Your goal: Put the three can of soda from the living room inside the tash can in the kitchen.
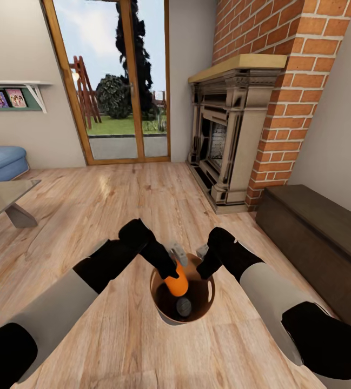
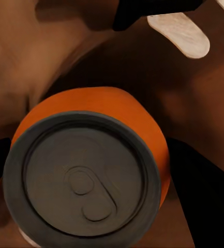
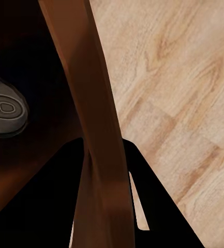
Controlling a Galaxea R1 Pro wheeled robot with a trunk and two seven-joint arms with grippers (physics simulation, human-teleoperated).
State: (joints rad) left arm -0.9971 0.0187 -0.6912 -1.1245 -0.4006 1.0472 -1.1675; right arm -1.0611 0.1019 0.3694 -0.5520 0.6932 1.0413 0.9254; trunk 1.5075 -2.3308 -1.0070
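Left hand: I have it shut tight on a bright orange soda can with a grey metal top, so the can does not slip.
Right hand: I pinch the rim of the small round bin with the brown wood inside, I think to keep it from tipping.
Where the can is: in my left hand, tilted, low inside the bin's mouth.
Already in the bin: another can, grey top up, deep down below.
Room: wood floor, red brick fireplace, so not the kitchen yet.

- both arms are chunky: pale grey forearm sleeves, glossy black at elbows and wrists
- left gripper and right gripper: black bodies, black finger tips
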